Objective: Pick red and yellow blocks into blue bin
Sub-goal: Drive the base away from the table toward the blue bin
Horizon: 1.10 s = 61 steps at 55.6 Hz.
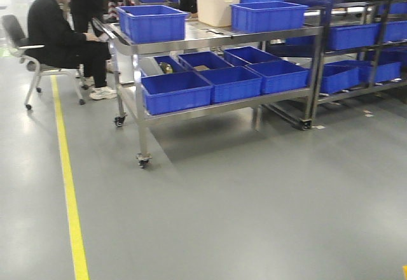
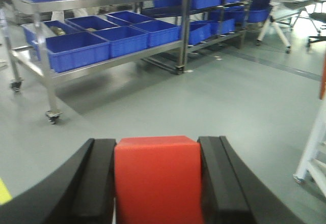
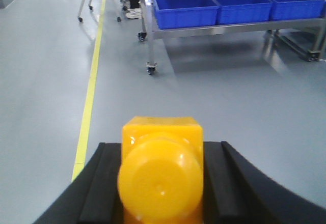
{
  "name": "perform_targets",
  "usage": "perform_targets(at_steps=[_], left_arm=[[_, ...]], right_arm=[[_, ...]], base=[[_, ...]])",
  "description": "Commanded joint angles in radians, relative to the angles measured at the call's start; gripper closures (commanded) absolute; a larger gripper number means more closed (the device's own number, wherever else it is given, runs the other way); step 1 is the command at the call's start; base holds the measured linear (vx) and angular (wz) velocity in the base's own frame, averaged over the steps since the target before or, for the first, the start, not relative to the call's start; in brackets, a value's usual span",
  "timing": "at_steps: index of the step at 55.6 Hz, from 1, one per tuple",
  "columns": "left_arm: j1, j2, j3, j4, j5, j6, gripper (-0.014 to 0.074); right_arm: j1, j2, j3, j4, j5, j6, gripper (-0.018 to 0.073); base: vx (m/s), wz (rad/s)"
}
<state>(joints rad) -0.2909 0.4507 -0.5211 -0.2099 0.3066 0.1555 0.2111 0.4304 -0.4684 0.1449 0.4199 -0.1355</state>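
In the left wrist view my left gripper (image 2: 157,143) is shut on the plain red cube (image 2: 158,183), with a black finger pressed against each side. In the right wrist view my right gripper (image 3: 162,145) is shut on the yellow brick (image 3: 161,175), whose round stud faces the camera. Both are held above bare grey floor. Several smooth-walled blue bins stand on the lower shelf of a steel cart; the nearest one (image 1: 175,92) is at its front left corner. I cannot tell which of them is the task's blue bin. Neither gripper shows in the front view.
The steel cart (image 1: 222,38) stands on casters, with taller blue crates (image 1: 151,22) and a cream tub (image 1: 217,7) on top. A person in black (image 1: 60,35) sits to its left. A yellow floor line (image 1: 68,191) runs forward. Bin racks (image 1: 365,44) stand at the right.
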Motion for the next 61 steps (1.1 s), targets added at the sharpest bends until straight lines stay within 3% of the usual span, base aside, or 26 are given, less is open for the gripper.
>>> perform_targets(at_steps=[1,30,61], left_arm=[[-0.005,0.008,-0.026,-0.014,-0.079,-0.009,0.0596],[-0.005,0.008,-0.026,-0.014,-0.078,-0.009,0.0596],[-0.005,0.008,-0.026,-0.014,-0.066,-0.009,0.0596]], right_arm=[[-0.001,0.007,-0.028,-0.001,-0.086,-0.012,0.057],[-0.001,0.007,-0.028,-0.001,-0.086,-0.012,0.057],[-0.001,0.007,-0.028,-0.001,-0.086,-0.012,0.057]], base=[[0.19,0.3],[0.29,0.14],[0.45,-0.25]])
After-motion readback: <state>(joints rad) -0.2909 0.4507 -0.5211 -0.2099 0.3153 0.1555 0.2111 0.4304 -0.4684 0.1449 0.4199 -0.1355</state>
